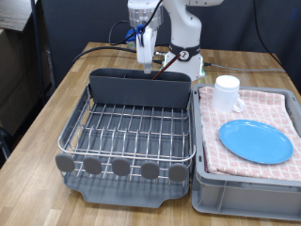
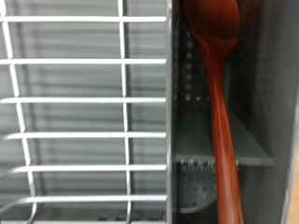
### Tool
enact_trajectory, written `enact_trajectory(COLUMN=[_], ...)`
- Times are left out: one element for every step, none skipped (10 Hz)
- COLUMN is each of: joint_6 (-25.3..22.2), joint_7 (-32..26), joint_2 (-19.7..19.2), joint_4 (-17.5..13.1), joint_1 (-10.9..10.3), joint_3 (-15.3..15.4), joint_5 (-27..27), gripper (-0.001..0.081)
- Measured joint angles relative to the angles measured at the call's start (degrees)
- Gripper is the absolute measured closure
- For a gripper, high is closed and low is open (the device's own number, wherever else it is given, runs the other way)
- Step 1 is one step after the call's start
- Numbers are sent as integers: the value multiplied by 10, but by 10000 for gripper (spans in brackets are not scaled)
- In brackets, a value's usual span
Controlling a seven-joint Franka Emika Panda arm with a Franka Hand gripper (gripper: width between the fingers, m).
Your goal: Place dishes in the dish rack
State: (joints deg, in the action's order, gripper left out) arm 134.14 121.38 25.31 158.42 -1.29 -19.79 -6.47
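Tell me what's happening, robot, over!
Gripper above the rack's tall back compartment. Wooden spoon standing inside that compartment. White mug and blue plate on the cloth-lined crate. Nothing in the way.

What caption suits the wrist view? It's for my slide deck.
Wooden spoon standing in the dish rack back compartment.

The dish rack (image 1: 127,127) was shiny silver wire on a matt dark grey plastic tray. The spoon (image 2: 220,103) looked like glossy reddish-brown wood. The plate (image 1: 256,141) was smooth and light blue, the mug (image 1: 227,92) glazed white, both on checked cloth (image 1: 273,105).
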Motion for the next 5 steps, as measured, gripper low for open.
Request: enact_trajectory(joint_6=[-26,-52,-77,-115,-147], joint_7=[6,7,3,-32,-73], joint_2=[19,35,46,49,46], joint_4=[-9,-22,-37,-57,-79], joint_1=[0,0,-5,-20,-43], joint_3=[11,22,33,39,42], joint_5=[-1,-1,0,1,2], gripper=[3,3,3,3,3])
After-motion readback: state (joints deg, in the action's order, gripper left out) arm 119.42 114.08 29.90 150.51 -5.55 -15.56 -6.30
